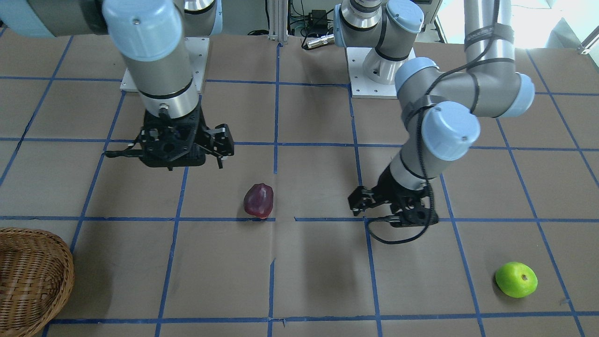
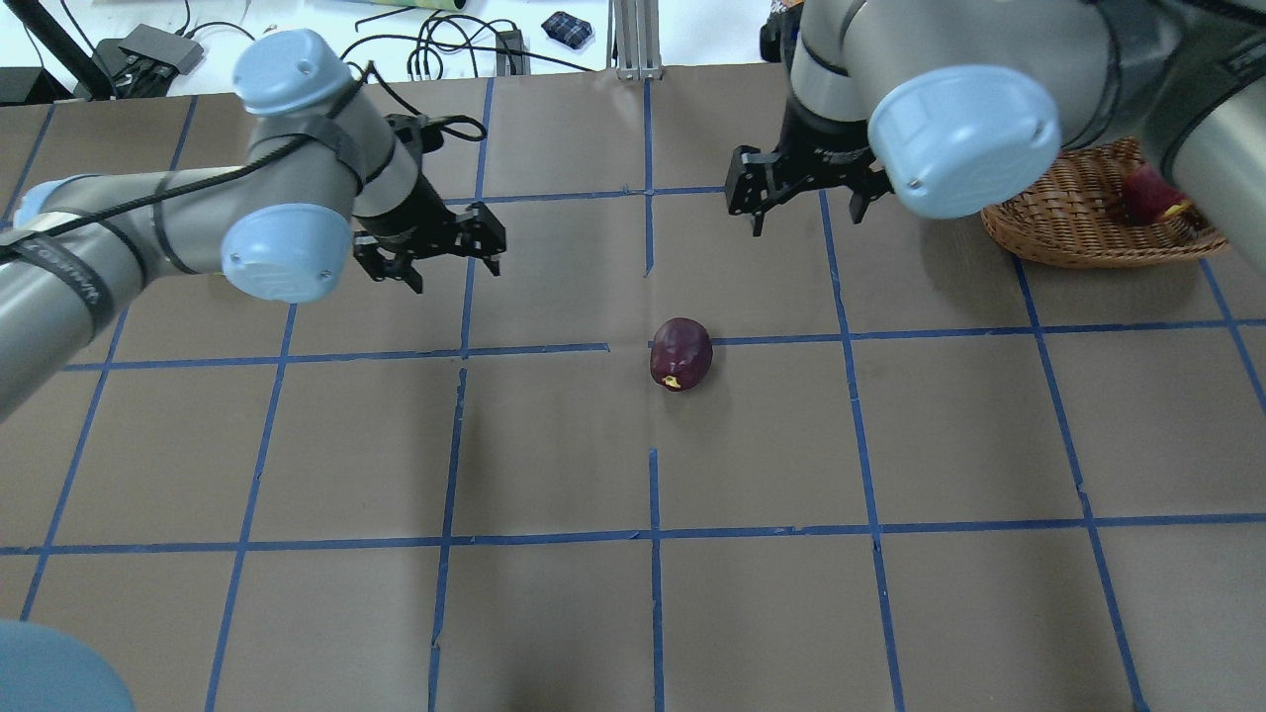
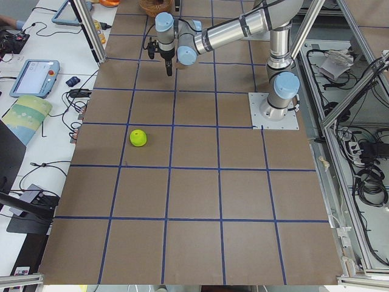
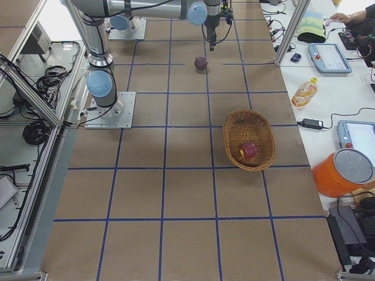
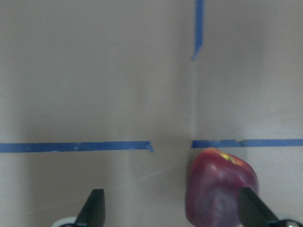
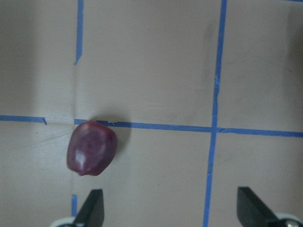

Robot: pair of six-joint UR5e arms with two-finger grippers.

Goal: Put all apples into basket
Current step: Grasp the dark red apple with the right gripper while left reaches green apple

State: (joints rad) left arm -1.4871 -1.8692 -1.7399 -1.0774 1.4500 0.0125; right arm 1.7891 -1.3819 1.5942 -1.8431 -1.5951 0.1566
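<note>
Apples: maroon one is sitting mid-table by a tape line, green one is lying well off toward the L end, red one is resting in the basket. L gripper and R gripper are hovering, fingers spread wide.
</note>
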